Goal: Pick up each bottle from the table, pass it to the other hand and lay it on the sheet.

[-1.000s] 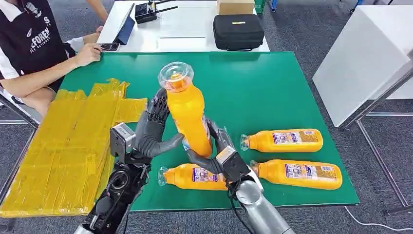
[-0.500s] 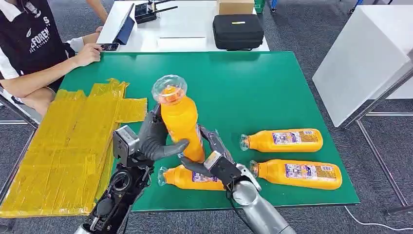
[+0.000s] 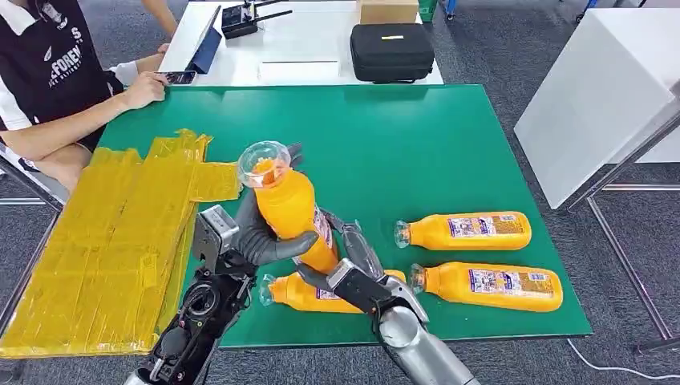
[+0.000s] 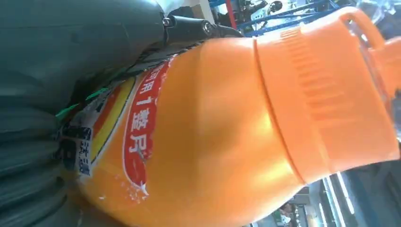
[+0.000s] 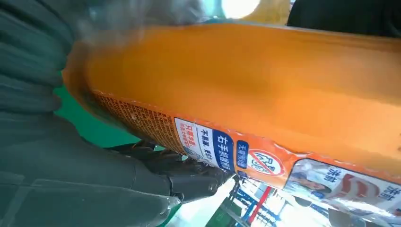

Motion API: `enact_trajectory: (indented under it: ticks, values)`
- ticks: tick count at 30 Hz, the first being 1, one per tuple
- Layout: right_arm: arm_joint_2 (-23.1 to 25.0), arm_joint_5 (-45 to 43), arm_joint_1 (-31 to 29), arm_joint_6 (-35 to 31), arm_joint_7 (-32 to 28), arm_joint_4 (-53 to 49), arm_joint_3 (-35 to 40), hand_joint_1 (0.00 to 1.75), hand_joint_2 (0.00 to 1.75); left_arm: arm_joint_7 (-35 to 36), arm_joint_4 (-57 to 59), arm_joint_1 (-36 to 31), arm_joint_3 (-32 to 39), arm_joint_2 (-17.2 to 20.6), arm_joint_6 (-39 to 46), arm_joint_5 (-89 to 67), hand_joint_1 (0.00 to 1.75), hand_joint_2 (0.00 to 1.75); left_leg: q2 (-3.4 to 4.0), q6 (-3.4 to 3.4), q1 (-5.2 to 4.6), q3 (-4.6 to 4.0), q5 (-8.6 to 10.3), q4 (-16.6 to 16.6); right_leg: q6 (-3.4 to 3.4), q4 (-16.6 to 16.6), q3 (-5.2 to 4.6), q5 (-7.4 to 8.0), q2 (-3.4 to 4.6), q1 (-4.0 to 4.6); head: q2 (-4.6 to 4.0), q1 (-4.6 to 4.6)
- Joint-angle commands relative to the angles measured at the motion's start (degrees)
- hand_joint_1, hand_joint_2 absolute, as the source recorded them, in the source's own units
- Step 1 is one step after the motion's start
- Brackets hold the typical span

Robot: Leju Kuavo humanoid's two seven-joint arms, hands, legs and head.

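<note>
An orange bottle (image 3: 293, 212) with a clear cap stands nearly upright above the green table (image 3: 385, 144), leaning a little toward the yellow sheet (image 3: 104, 249). My left hand (image 3: 261, 237) is open around its middle. My right hand (image 3: 353, 273) still cups its base, thumb and fingers on either side. Up close, the left wrist view shows the bottle (image 4: 227, 132) against my palm, and the right wrist view shows its labelled body (image 5: 265, 94). Three more orange bottles lie on the table: one (image 3: 301, 293) partly behind my right hand, two (image 3: 465, 231) (image 3: 489, 286) to the right.
A person (image 3: 48, 72) sits at the table's far left corner, one hand by a phone (image 3: 178, 77). Behind the green table stands a white table with a black case (image 3: 391, 51). A white slanted board (image 3: 593, 96) is off to the right.
My right hand and the bottle have come down and shifted left toward the sheet. The bottle now leans more to the left.
</note>
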Motion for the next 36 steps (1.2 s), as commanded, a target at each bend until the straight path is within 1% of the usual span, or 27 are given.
enact_trajectory:
  ticks: [1, 2, 3, 5, 7, 8, 9, 10, 11, 12, 14, 15, 18, 19, 21, 22, 23, 24, 27, 28, 31, 32, 33, 34, 36]
  values:
    - [-0.4, 0.4, -0.2, -0.3, 0.0, 0.7, 0.6, 1.75, 1.75, 0.5, 2.9, -2.0, -2.5, 1.5, 0.1, 0.1, 0.00, 1.75, -0.04, -0.14, 0.02, 0.44, -0.20, 0.0, -0.12, 0.0, 0.44, -0.21, -0.17, 0.05, 0.00, 0.00]
    - [-0.4, 0.5, -0.1, -0.6, 0.0, 0.6, 0.6, 1.75, 1.75, 0.6, 3.1, -2.0, -2.5, 1.4, 0.4, 0.0, 0.00, 1.75, -0.04, -0.10, 0.03, 0.27, -0.11, 0.0, -0.09, 0.0, 0.28, -0.12, -0.13, 0.05, 0.00, 0.00]
    - [-0.4, 0.5, 0.0, -0.7, 0.0, 0.5, 0.5, 1.75, 1.75, 0.6, 3.2, -2.0, -2.4, 1.3, 0.7, -0.1, 1.75, 1.75, -0.04, -0.14, 0.03, 0.43, -0.20, 0.0, -0.12, 0.0, 0.43, -0.21, -0.16, 0.05, 0.00, -0.02]
    - [-0.4, 0.6, 0.1, -0.8, 0.1, -0.1, 0.4, 1.75, 1.75, 0.5, 3.2, -2.1, -2.2, 1.0, 0.9, 0.1, 1.75, 1.75, -0.03, -0.20, 0.03, 0.64, -0.32, 0.1, -0.16, 0.1, 0.63, -0.32, -0.20, 0.07, 0.00, 0.00]
    - [-0.5, 0.6, 0.3, -0.9, 0.2, -0.5, 0.3, 1.75, 1.75, 0.4, 2.7, -2.2, -1.9, 0.9, 1.0, 0.2, 1.75, 1.75, -0.06, -0.11, 0.01, 0.28, -0.12, 0.0, -0.09, 0.0, 0.29, -0.14, -0.15, 0.03, 0.00, 0.00]
    - [-0.5, 0.7, 0.3, -0.9, 0.2, -0.6, 0.2, 1.75, 1.75, 0.4, 2.6, -2.2, -1.8, 0.9, 1.0, 0.1, 1.75, 1.75, -0.06, -0.15, 0.02, 0.44, -0.21, 0.0, -0.13, 0.1, 0.44, -0.23, -0.19, 0.05, 0.00, 0.00]
    - [-0.5, 0.7, 0.3, -0.9, 0.2, -0.7, 0.1, 1.75, 1.75, 0.4, 2.6, -2.2, -1.7, 0.9, 1.0, 0.1, 1.75, 1.75, -0.05, -0.10, 0.00, 0.26, -0.11, 0.0, -0.08, 0.0, 0.26, -0.13, -0.14, 0.02, 0.00, 0.00]
    - [-0.5, 0.7, 0.3, -0.9, 0.2, -0.7, 0.1, 1.75, 1.75, 0.4, 2.6, -2.2, -1.7, 0.9, 1.0, 0.1, 1.75, 1.75, -0.03, -0.14, 0.03, 0.39, -0.19, 0.0, -0.12, 0.0, 0.39, -0.19, -0.15, 0.06, 0.00, 0.00]
    - [-0.5, 0.7, 0.3, -0.9, 0.2, -0.7, 0.1, 1.75, 1.75, 0.4, 2.6, -2.2, -1.7, 0.9, 1.0, 0.1, 1.75, 1.75, -0.03, -0.12, 0.03, 0.28, -0.13, 0.0, -0.09, 0.0, 0.29, -0.13, -0.12, 0.05, 0.00, -0.02]
    - [-0.5, 0.7, 0.3, -0.9, 0.2, -0.7, 0.1, 1.75, 1.75, 0.4, 2.6, -2.2, -1.7, 0.9, 1.0, 0.1, 1.75, 1.75, -0.03, -0.15, 0.03, 0.42, -0.21, 0.0, -0.12, 0.0, 0.42, -0.21, -0.16, 0.06, 0.00, 0.00]
    - [-0.5, 0.7, 0.3, -0.9, 0.2, -0.7, 0.1, 1.75, 1.75, 0.4, 2.6, -2.2, -1.7, 0.9, 1.0, 0.1, 1.75, 1.75, -0.04, -0.08, 0.00, 0.18, -0.07, 0.0, -0.07, 0.0, 0.18, -0.08, -0.11, 0.02, 0.00, 0.00]
    - [-0.5, 0.7, 0.3, -0.9, 0.2, -0.7, 0.1, 1.75, 1.75, 0.4, 2.6, -2.2, -1.7, 0.9, 1.0, 0.1, 1.75, 1.75, -0.04, -0.14, 0.02, 0.40, -0.19, 0.0, -0.12, 0.0, 0.39, -0.20, -0.15, 0.05, 0.00, 0.00]
    - [-0.5, 0.7, 0.3, -0.9, 0.2, -0.7, 0.1, 1.75, 1.75, 0.4, 2.6, -2.2, -1.7, 0.9, 1.0, 0.1, 1.75, 1.75, -0.02, -0.07, 0.02, 0.12, -0.05, 0.0, -0.06, 0.0, 0.13, -0.05, -0.08, 0.03, 0.00, 0.00]
    - [-0.5, 0.7, 0.3, -0.9, 0.2, -0.7, 0.1, 1.75, 1.75, 0.4, 2.6, -2.2, -1.7, 0.9, 1.0, 0.1, 1.75, 1.75, -0.03, -0.14, 0.03, 0.40, -0.20, 0.0, -0.12, 0.0, 0.40, -0.20, -0.15, 0.06, 0.00, 0.00]
    - [-0.5, 0.7, 0.3, -0.9, 0.2, -0.7, 0.1, 1.75, 1.75, 0.4, 2.6, -2.2, -1.7, 0.9, 1.0, 0.1, 1.75, 1.75, -0.03, -0.09, 0.02, 0.18, -0.07, 0.0, -0.07, 0.0, 0.19, -0.07, -0.09, 0.04, 0.00, 0.00]
    - [-0.5, 0.7, 0.3, -0.9, 0.2, -0.7, 0.1, 1.75, 1.75, 0.4, 2.6, -2.2, -1.7, 0.9, 1.0, 0.1, 1.75, 1.75, -0.02, -0.21, 0.04, 0.63, -0.33, 0.1, -0.17, 0.1, 0.62, -0.33, -0.19, 0.08, 0.00, 0.00]
    - [-0.5, 0.7, 0.3, -0.9, 0.2, -0.7, 0.1, 1.75, 1.75, 0.4, 2.6, -2.2, -1.7, 0.9, 1.0, 0.1, 1.75, 1.75, -0.01, -0.11, 0.01, 0.29, -0.13, 0.0, -0.09, 0.0, 0.29, -0.13, -0.11, 0.03, 0.00, 0.00]
    - [-0.5, 0.7, 0.3, -0.9, 0.2, -0.7, 0.1, 1.75, 1.75, 0.4, 2.6, -2.2, -1.7, 0.9, 1.0, 0.1, 1.75, 1.75, 0.00, -0.16, 0.03, 0.47, -0.24, 0.0, -0.13, 0.1, 0.47, -0.23, -0.14, 0.06, 0.00, 0.00]
    - [-0.5, 0.7, 0.3, -0.9, 0.2, -0.7, 0.1, 1.75, 1.75, 0.4, 2.6, -2.2, -1.7, 0.9, 1.0, 0.1, 1.75, 1.75, -0.03, -0.08, 0.02, 0.18, -0.07, 0.0, -0.07, 0.0, 0.19, -0.08, -0.10, 0.03, 0.00, 0.00]
    - [-0.5, 0.7, 0.3, -0.9, 0.2, -0.7, 0.1, 1.75, 1.75, 0.4, 2.6, -2.2, -1.7, 0.9, 1.0, 0.1, 1.75, 1.75, -0.04, -0.15, 0.02, 0.44, -0.21, 0.0, -0.12, 0.0, 0.43, -0.22, -0.16, 0.05, 0.00, 0.00]
    - [-0.5, 0.7, 0.3, -0.9, 0.2, -0.7, 0.1, 1.75, 1.75, 0.4, 2.6, -2.2, -1.7, 0.9, 1.0, 0.1, 1.75, 1.75, -0.03, -0.07, 0.00, 0.16, -0.05, 0.0, -0.06, 0.0, 0.16, -0.06, -0.09, 0.02, 0.00, 0.00]
    - [-0.5, 0.7, 0.3, -0.9, 0.2, -0.7, 0.1, 1.75, 1.75, 0.4, 2.6, -2.2, -1.7, 0.9, 1.0, 0.1, 1.75, 1.75, -0.03, -0.12, 0.02, 0.34, -0.16, 0.0, -0.11, 0.0, 0.34, -0.16, -0.13, 0.05, 0.00, 0.00]
    - [-0.5, 0.7, 0.4, -0.9, 0.3, -0.6, 0.2, 1.75, 1.75, 0.4, 2.7, -2.2, -1.6, 0.9, 1.0, 0.1, 1.75, 1.75, -0.03, -0.11, 0.01, 0.26, -0.11, 0.0, -0.09, 0.0, 0.26, -0.12, -0.12, 0.03, 0.00, 0.00]
    - [-0.5, 0.8, 0.4, -0.9, 0.3, -0.7, 0.1, 1.75, 1.75, 0.4, 2.7, -2.2, -1.6, 0.9, 1.0, 0.1, 1.75, 1.75, -0.03, -0.14, 0.03, 0.41, -0.19, 0.0, -0.12, 0.0, 0.41, -0.20, -0.15, 0.06, 0.00, 0.00]
    - [-0.5, 0.8, 0.5, -1.0, 0.3, -0.7, 0.2, 1.75, 1.75, 0.5, 2.7, -2.1, -1.5, 0.8, 1.0, 0.2, 1.75, 1.75, -0.02, -0.10, 0.01, 0.24, -0.10, 0.0, -0.08, 0.0, 0.24, -0.10, -0.10, 0.03, 0.00, 0.00]
